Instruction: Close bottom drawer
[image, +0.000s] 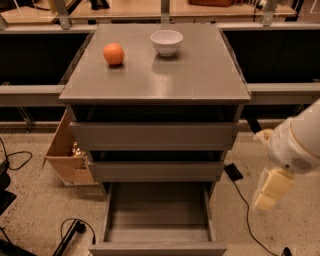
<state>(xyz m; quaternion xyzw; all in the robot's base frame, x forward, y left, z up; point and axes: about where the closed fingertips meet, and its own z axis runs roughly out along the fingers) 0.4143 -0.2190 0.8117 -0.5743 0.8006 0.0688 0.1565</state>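
The bottom drawer (158, 247) of the grey cabinet (155, 90) is pulled far out toward me. Its shallow grey box interior (157, 210) holds nothing, and its flat front strip lies along the bottom edge of the view. The middle drawer (156, 171) and the top drawer (152, 136) above it stand slightly out. My gripper (270, 190) hangs at the right, beside the cabinet and level with the open drawer, not touching it. The white arm (300, 140) reaches in from the right edge.
An orange (114, 53) and a white bowl (166, 41) sit on the cabinet top. An open cardboard box (67, 155) stands on the floor left of the cabinet. Cables (70, 232) lie on the floor at the lower left, and a cable (245, 205) runs at the right.
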